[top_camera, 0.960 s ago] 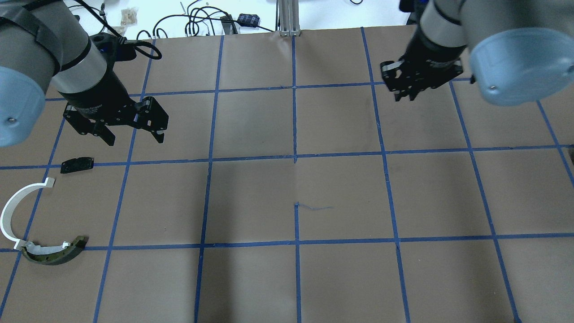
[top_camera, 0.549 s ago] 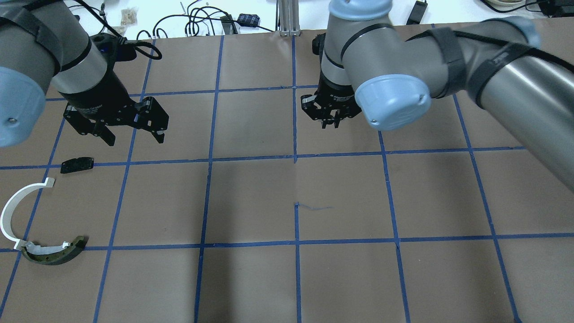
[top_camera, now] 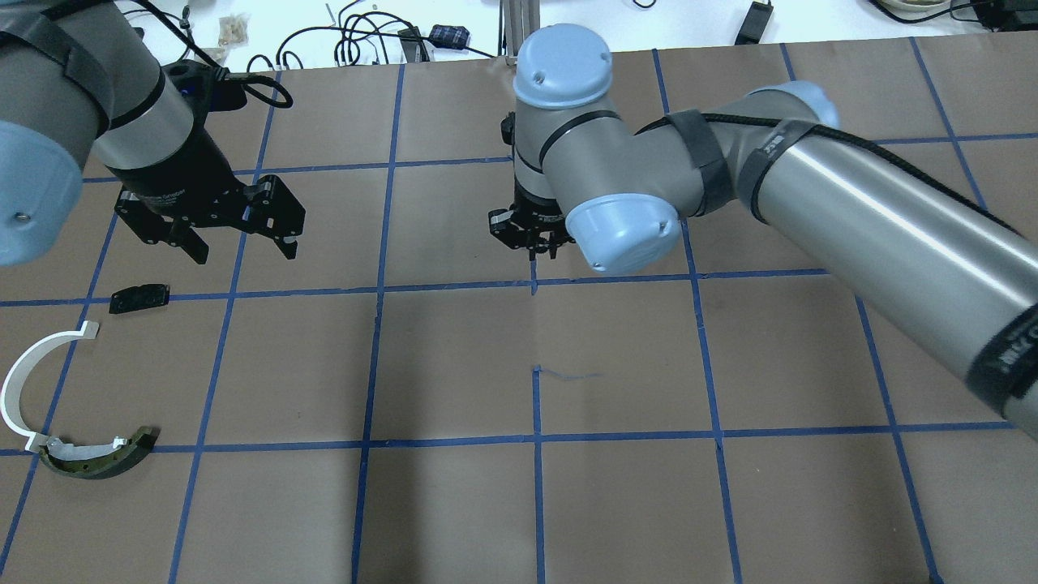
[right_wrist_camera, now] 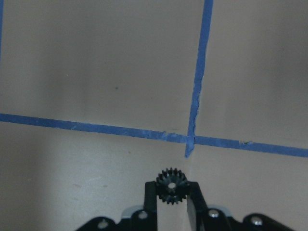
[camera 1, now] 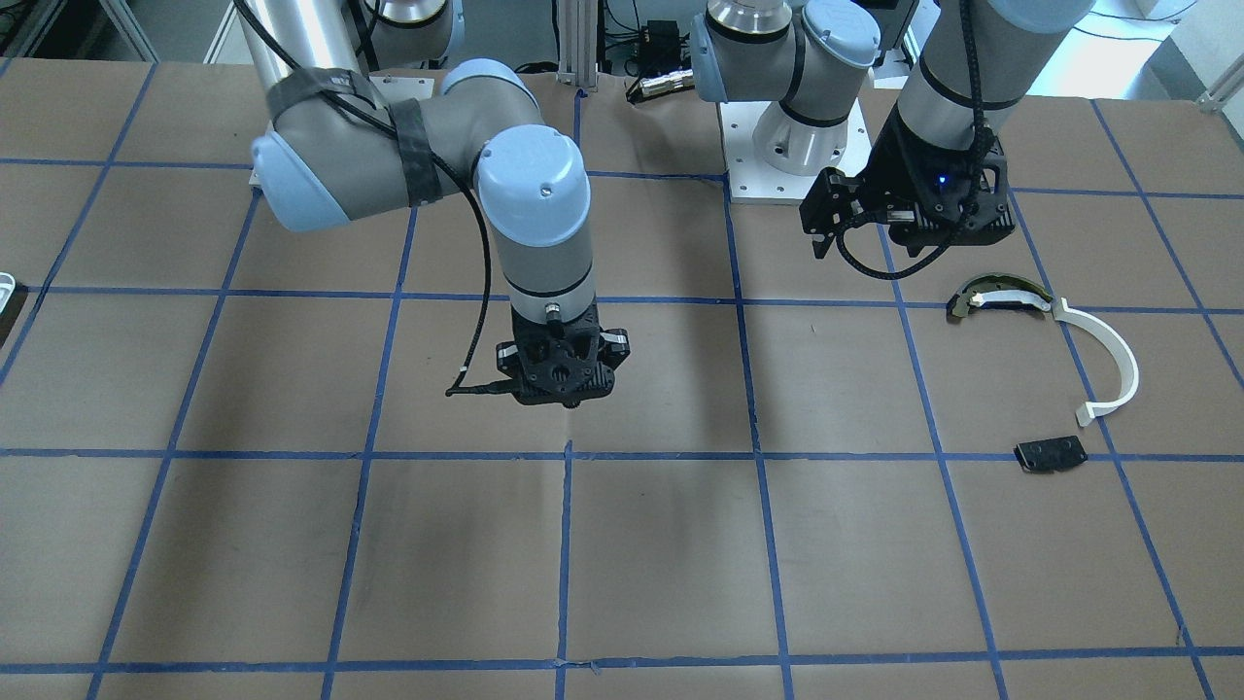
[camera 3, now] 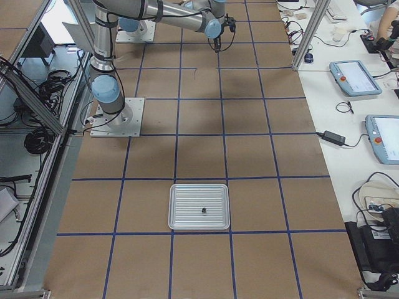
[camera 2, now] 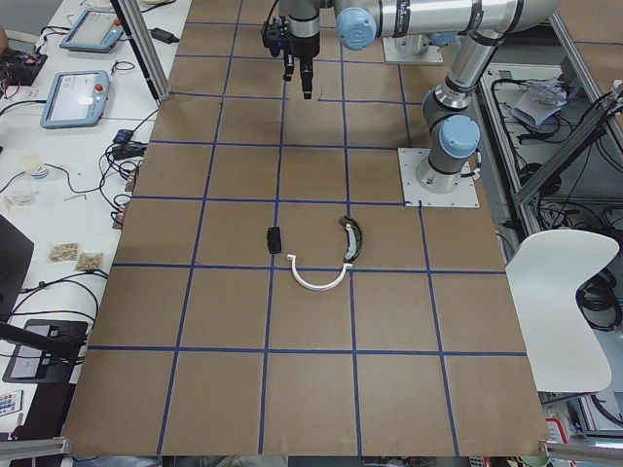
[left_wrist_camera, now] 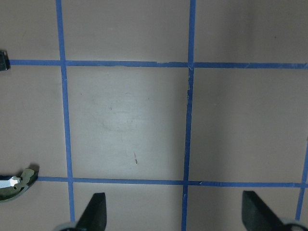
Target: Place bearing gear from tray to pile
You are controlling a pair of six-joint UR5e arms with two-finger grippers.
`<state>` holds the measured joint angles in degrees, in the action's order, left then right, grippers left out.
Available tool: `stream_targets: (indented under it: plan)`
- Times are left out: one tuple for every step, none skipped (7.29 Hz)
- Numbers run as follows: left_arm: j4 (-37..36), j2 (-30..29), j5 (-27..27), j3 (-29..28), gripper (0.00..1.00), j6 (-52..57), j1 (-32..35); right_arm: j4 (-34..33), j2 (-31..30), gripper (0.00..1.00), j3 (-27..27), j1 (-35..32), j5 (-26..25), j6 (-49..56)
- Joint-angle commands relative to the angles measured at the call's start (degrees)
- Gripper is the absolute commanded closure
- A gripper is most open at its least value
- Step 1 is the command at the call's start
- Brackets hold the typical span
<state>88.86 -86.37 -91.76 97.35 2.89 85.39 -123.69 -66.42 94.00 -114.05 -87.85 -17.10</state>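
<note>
My right gripper (top_camera: pixel 539 247) is shut on a small black bearing gear (right_wrist_camera: pixel 171 185) and holds it above the table's middle, over a blue tape crossing; it also shows in the front view (camera 1: pixel 569 399). The pile lies at my far left: a white half-ring arc (top_camera: pixel 20 377), a dark curved piece with a pale band (top_camera: pixel 97 458) and a small black plate (top_camera: pixel 139 298). My left gripper (top_camera: pixel 243 250) is open and empty, hovering nearer to me than the black plate. The tray (camera 3: pixel 184 212) lies far to my right, with one small dark part (camera 3: pixel 203 211) in it.
Brown paper with a blue tape grid covers the table (top_camera: pixel 454 365). Cables and small devices (top_camera: pixel 365 36) lie beyond its far edge. The left wrist view shows the tip of the dark curved piece (left_wrist_camera: pixel 14 183) at its left edge.
My right arm has swept from the far right to the table's middle, towards the pile's side, with its gripper shut. My left arm and the pile have not moved.
</note>
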Motion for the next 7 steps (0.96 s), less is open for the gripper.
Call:
stream_targets:
  plan:
    - [-0.71, -0.29, 0.52, -0.23, 0.00, -0.07, -0.83, -0.94, 0.50, 0.63, 0.13, -0.39, -0.31, 0.14]
    - [-1.75, -0.21, 0.09, -0.49, 0.00, 0.10, -1.19, -1.03, 0.50, 0.32, 0.04, -0.39, -0.39, 0.14]
    - [-4.03, -0.64, -0.09, -0.06, 0.00, 0.10, -1.10, -0.68, 0.42, 0.01, -0.74, 0.05, -1.79, 1.18]
    - [-5.70, -1.77, 0.09, 0.12, 0.00, 0.45, -1.02, -0.24, -1.15, 0.00, -1.27, 1.79, -4.24, 5.28]
    - [-7.11, -2.83, 0.00, 0.56, 0.00, -0.07, -0.23, 4.20, -5.17, 0.00, -1.89, 5.55, -3.91, 8.98]
    - [-7.47, -4.32, 0.52, 0.65, 0.00, -1.03, -0.14, 10.33, -10.17, 0.00, -2.07, 11.50, -3.65, 17.98]
    - [-9.48, -6.42, 0.88, 0.65, 0.00, -3.65, 1.08, 16.49, -15.53, 0.00, -1.98, 17.83, -3.91, 25.47]
